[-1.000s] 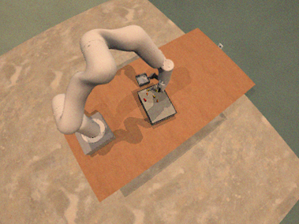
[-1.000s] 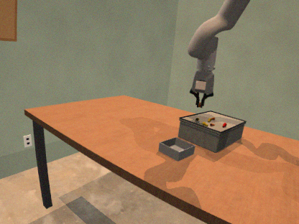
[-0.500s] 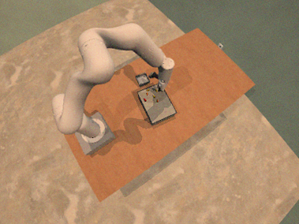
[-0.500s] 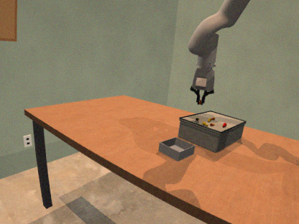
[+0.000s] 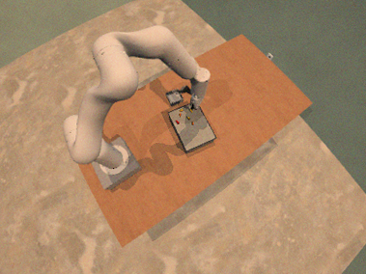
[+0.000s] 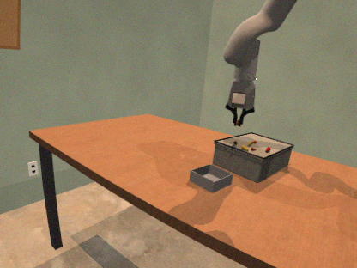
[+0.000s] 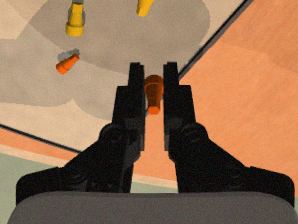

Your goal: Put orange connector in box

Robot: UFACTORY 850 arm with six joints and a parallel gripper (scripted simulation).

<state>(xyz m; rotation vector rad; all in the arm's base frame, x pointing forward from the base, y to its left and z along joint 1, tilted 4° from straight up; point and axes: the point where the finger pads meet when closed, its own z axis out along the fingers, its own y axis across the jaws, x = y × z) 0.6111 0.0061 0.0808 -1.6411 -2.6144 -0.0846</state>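
My gripper (image 7: 154, 81) is shut on an orange connector (image 7: 153, 94), held between the two black fingers. In the exterior view the gripper (image 6: 239, 120) hangs well above the left corner of the grey tool case (image 6: 253, 155), with the connector (image 6: 237, 124) at its tips. Below it on the lid lie two yellow connectors (image 7: 75, 20) and another orange connector (image 7: 65, 64). A red connector (image 6: 268, 149) lies further along the lid. The open grey junction box (image 6: 211, 177) sits on the table in front of the case; it looks empty.
The case lid's dark rim (image 7: 216, 32) runs just under the gripper, with orange table top (image 7: 253, 110) beyond it. In the overhead view the junction box (image 5: 174, 98) lies next to the case (image 5: 192, 128), towards the arm's elbow.
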